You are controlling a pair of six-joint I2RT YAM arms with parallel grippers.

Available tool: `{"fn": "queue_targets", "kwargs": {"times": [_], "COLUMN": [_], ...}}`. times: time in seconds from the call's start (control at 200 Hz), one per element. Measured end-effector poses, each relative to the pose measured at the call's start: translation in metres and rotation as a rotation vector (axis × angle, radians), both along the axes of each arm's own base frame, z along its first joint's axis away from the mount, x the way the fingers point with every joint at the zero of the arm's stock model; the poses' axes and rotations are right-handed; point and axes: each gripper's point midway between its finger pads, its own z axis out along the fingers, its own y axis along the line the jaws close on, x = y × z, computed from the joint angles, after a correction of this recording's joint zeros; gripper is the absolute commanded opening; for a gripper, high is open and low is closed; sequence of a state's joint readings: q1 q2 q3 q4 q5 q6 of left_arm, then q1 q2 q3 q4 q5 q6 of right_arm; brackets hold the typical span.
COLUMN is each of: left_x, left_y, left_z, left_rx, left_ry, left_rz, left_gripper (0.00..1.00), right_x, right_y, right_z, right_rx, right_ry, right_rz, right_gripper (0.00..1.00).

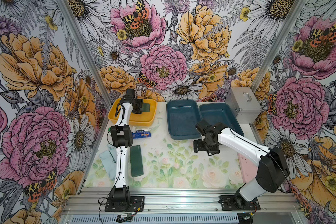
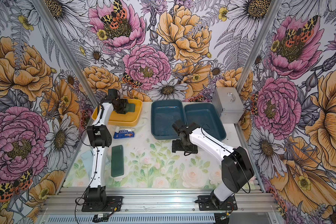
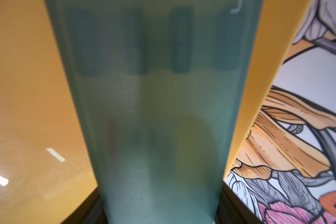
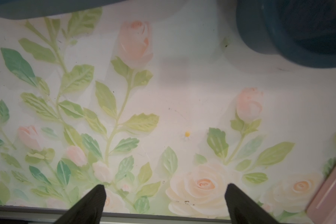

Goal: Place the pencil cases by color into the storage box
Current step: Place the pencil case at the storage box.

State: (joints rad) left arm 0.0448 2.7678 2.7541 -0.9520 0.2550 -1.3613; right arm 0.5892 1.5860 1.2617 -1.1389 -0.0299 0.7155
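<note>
your left gripper (image 1: 142,108) straddles the green case (image 1: 147,109) in the yellow tray (image 1: 132,123), upper left, grip unclear tbh | right gripper (image 4: 165,191) gaping wide

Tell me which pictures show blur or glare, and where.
Left wrist view: the dark green pencil case fills the frame, out of focus; glare patches on the yellow tray. Right wrist view: table sharp, pink pencil case soft. Both top views: sharp, faint sheen in a blue tray.

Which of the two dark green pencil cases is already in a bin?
The dark green case in the yellow bin, by the left gripper; the other green case lies on the table mat.
</note>
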Motion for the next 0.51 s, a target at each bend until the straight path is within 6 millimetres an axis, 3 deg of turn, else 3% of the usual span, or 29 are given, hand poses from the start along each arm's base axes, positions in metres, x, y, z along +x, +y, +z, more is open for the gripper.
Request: {"fn": "queue_targets", "kwargs": {"times": [0.12,0.33,0.505], "left_x": [0.0,0.003,0.007], "left_y": [0.001,0.003,0.003], "left_z": [-0.003,0.001,0.02], "left_rx": [-0.003,0.004,0.027], "left_ry": [0.004,-0.015,-0.065], "left_rz": [0.006,-0.001,-0.036], "left_gripper": [0.99,0.99,0.99], "right_x": [0.001,-0.001,-0.003], "right_y": [-0.001,-0.003,-0.004], "right_z": [0.0,-0.002,0.001], "right_rx": [-0.002,-0.01,-0.003], "right_ry": [-0.002,0.003,-0.007], "right_rz": [-0.008,-0.013,-0.013], "right_gripper": [0.99,0.99,0.99]}}
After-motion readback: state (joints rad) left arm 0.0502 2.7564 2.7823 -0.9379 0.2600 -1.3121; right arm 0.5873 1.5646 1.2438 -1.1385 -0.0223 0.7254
